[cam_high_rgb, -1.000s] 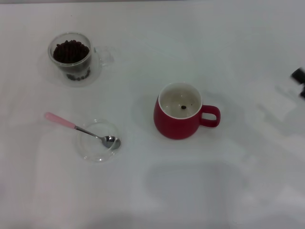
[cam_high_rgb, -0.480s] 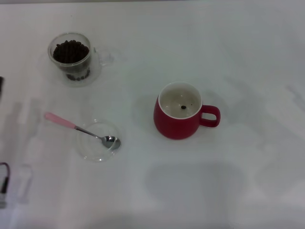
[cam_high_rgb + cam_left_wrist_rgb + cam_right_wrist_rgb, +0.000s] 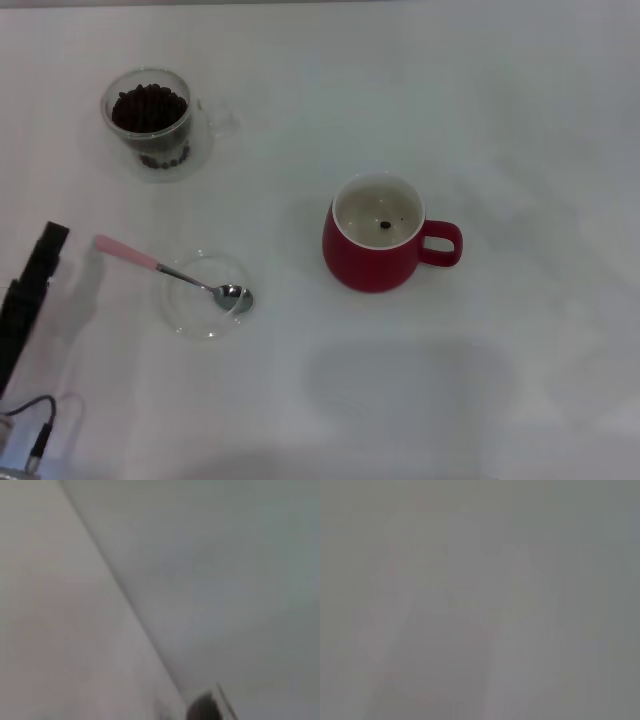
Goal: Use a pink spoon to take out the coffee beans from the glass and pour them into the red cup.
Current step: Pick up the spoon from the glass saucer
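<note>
Pink spoon (image 3: 170, 271) lay ungrasped in dish (image 3: 186, 318), glass (image 3: 150, 120) nearly full, red cup (image 3: 378, 248) held one bean; left tool (image 3: 28, 296) at left edge, state unclear.

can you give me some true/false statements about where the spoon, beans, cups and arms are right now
1. The pink spoon lies with its bowl in the clear dish. True.
2. The red cup is full of beans. False: only one of the coffee beans shows in it.
3. The glass holds many beans. True.
4. The left gripper grips the spoon. False: it is at the left edge, apart from the handle.
5. The right gripper is over the red cup. False: it is out of view.
</note>
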`<control>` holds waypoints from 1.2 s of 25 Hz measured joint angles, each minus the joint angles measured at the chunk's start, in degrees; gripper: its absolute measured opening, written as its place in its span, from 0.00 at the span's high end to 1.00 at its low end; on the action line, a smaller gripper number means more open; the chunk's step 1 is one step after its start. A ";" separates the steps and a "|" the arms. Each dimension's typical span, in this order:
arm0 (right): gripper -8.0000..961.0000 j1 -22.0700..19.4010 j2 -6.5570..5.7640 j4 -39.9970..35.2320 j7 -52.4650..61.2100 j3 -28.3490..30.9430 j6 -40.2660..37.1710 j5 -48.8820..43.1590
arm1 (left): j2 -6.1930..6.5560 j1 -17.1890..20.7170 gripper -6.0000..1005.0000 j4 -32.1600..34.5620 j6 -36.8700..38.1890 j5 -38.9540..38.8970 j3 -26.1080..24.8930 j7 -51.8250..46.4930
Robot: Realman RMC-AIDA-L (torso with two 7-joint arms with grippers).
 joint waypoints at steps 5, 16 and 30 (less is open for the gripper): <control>0.24 -0.16 0.89 -0.21 0.02 0.23 -1.33 -0.02 | 0.04 -1.23 0.32 3.15 -2.02 0.16 5.13 -4.87; 0.24 -0.99 1.79 0.29 -0.44 0.33 -2.95 -0.45 | 0.06 -3.20 0.32 6.99 -4.12 5.64 7.02 -8.67; 0.25 -1.85 2.12 0.40 -0.48 0.37 -3.28 -0.12 | 0.04 -5.73 0.35 8.58 -7.47 8.31 8.24 -10.15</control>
